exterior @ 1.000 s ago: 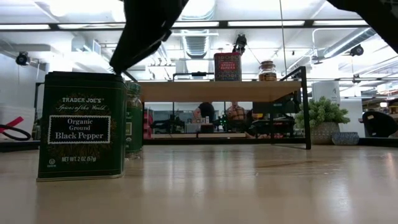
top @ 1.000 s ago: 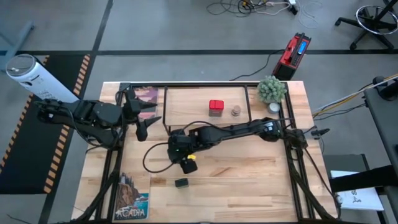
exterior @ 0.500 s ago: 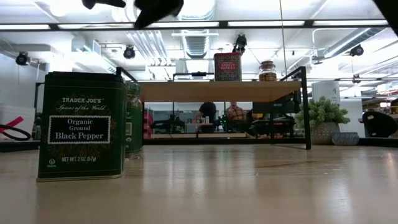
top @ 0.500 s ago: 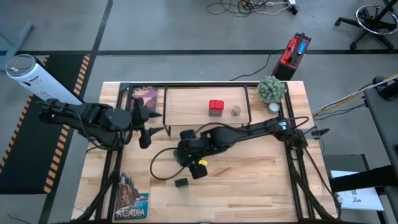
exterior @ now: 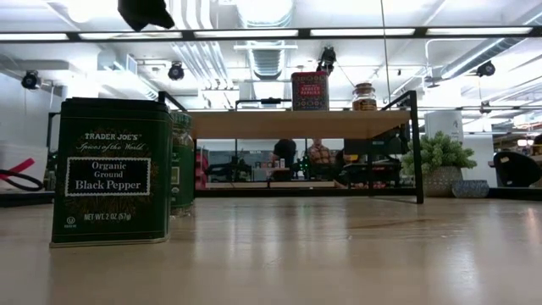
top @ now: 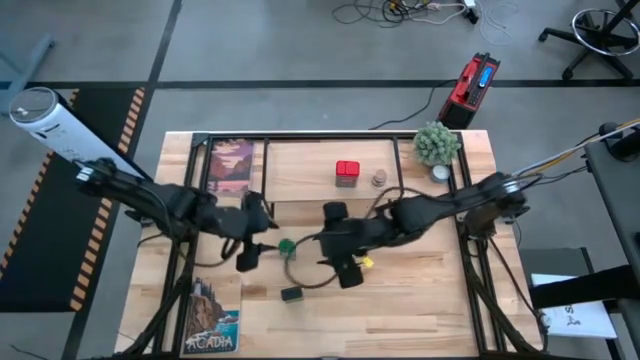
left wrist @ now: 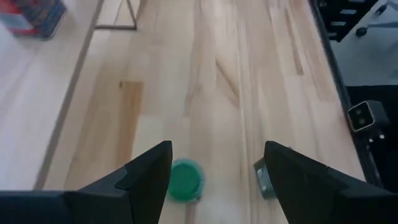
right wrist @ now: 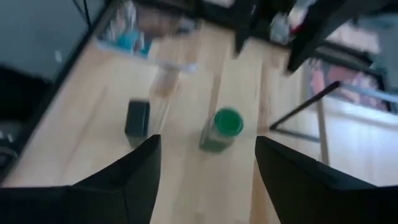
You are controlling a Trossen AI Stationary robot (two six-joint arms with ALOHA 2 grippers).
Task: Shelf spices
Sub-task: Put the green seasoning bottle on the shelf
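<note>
Pale wooden planks make up the table [top: 420,300], and on its far half stands the shelf [top: 300,165], a light board on thin black legs. On that board sit the red square tin [top: 347,172] and, just beside it, the tiny tan round jar [top: 379,179]. A green potted plant [top: 436,143] stands near the shelf's right end, and two picture books lie along the left side (one carries the word ACADIA).

Out on the open table in front of the shelf stands the green-capped jar [top: 287,246], upright. The dark green pepper tin [top: 291,294] sits nearer the front edge, apart from the jar; in the low view it fills the left foreground, with the jar partly hidden behind it.

From the left, the left gripper [top: 250,256] hovers just beside the green-capped jar, its fingers spread with nothing between them; its wrist view shows the green cap and the tin's edge past the gap. On the jar's other side, the right gripper [top: 348,272] hangs above the table, fingers apart and empty, and its wrist camera looks at both containers.
</note>
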